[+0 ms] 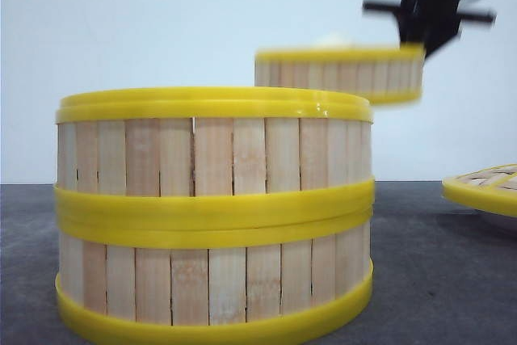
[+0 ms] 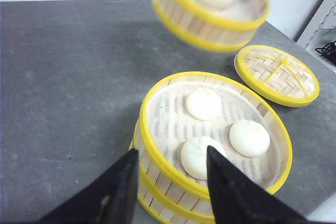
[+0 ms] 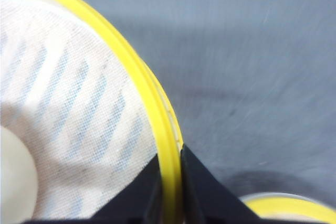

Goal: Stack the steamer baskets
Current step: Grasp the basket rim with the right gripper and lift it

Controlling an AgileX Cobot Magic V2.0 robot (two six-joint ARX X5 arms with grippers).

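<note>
This looks like a staged test setup in a lab rather than a working kitchen. A plain dark grey counter (image 2: 63, 77) stands against a bare, pale wall (image 1: 161, 22) with no stove, sink or utensils around it. The only food things are bamboo steamer baskets (image 1: 214, 216) holding white buns (image 2: 205, 103) on cloth liners, plus a woven lid (image 2: 276, 74), laid out sparsely as props. A black robot pincer (image 2: 168, 182) hangs over them.

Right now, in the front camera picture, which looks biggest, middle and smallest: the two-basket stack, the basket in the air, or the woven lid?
1. The two-basket stack, biggest; it is nearest the camera.
2. The lifted basket, held by the right end effector.
3. The woven lid, cut off by the edge, so unsure.
</note>
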